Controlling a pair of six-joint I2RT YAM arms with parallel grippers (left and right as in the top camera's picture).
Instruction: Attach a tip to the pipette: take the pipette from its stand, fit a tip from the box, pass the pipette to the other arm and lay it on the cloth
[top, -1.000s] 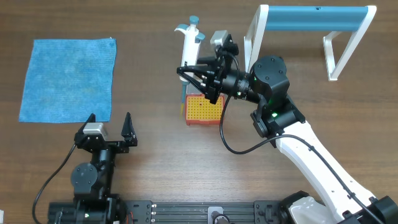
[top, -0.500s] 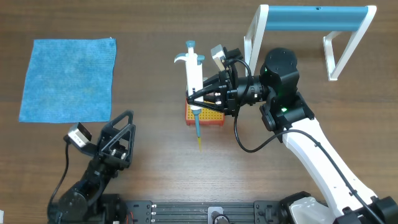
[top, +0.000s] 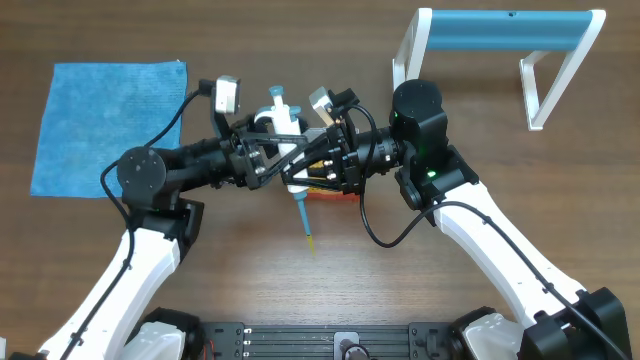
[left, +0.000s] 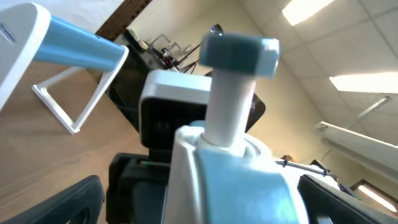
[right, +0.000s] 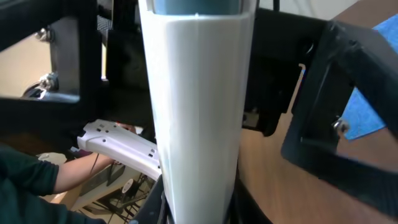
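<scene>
Pipette (top: 284, 133): white body, blue plunger knob on top, blue lower shaft, yellow tip (top: 310, 243) fitted on the end. It is held in the air over the middle of the bench (top: 450, 270), knob toward 11 o'clock, tip pointing down toward 5 o'clock.

Right gripper (top: 298, 168) comes in from 3 o'clock. Its fingers are clamped on the white body, which runs straight up between them in the right wrist view (right: 196, 106).

Left gripper (top: 270, 152) comes in from 9 o'clock at the pipette's upper part. Its fingers (left: 71, 202) are wide, one on each side of the body just under the knob (left: 239, 50), with a gap showing on one side and no clear contact.

Tip box (top: 335, 192), red-orange, sits just under the right gripper, mostly hidden. Blue cloth (top: 110, 125) lies flat at 9 o'clock from the pipette, well apart. White and blue stand (top: 500, 30) is at 2 o'clock.
</scene>
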